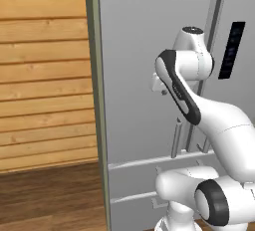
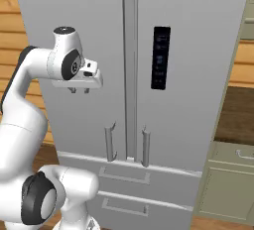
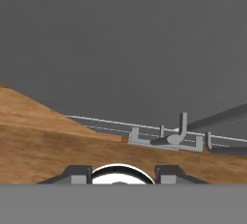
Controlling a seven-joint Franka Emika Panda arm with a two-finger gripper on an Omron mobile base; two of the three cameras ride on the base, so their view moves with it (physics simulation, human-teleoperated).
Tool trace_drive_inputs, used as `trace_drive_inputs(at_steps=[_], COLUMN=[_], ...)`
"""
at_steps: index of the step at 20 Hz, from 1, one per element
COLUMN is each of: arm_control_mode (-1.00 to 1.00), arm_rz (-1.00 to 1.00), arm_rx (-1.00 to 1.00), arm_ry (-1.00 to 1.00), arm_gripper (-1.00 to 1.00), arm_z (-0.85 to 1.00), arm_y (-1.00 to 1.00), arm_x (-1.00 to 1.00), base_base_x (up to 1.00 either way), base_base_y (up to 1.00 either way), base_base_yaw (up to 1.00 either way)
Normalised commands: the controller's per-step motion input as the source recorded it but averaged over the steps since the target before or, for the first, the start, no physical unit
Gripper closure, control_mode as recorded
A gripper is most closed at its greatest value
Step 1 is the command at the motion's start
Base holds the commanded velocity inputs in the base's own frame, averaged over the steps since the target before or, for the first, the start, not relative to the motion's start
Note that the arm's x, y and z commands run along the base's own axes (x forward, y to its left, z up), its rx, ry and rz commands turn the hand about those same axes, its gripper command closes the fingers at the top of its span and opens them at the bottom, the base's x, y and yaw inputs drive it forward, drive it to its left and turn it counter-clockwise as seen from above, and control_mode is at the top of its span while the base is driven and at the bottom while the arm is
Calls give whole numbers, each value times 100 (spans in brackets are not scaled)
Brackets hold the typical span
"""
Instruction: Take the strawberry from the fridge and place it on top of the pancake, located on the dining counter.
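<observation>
Fridge (image 2: 188, 50) doors shut. Gripper (image 2: 79, 90) open, empty, pointing down before left door, above handles (image 2: 110, 142).

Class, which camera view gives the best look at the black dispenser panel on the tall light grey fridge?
The right base view: the black dispenser panel faces the camera whole. The left base view shows it obliquely, narrowed. The hand view shows just lower fridge front.

Glossy white robot arm (image 1: 219, 120) built from rounded tubular segments; black bands and black curved panel at joints. Round dark cap on top of upper joint. Small circular grey disc on side of wrist housing. Flat white hand block carrying two short dark fingers (image 2: 73, 90). Bulbous white base with large black ring.
</observation>
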Motion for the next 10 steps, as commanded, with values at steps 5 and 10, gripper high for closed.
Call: trace_drive_inputs(at_steps=[5,10], arm_control_mode=[100,100], arm_rz=[0,0], arm_rx=[0,0], arm_ry=[0,0], arm_gripper=[-100,-100], arm_z=[0,0], arm_y=[0,0], arm_x=[0,0], base_base_x=[-30,-79], base_base_y=[-5,-34], base_base_yaw=[0,0])
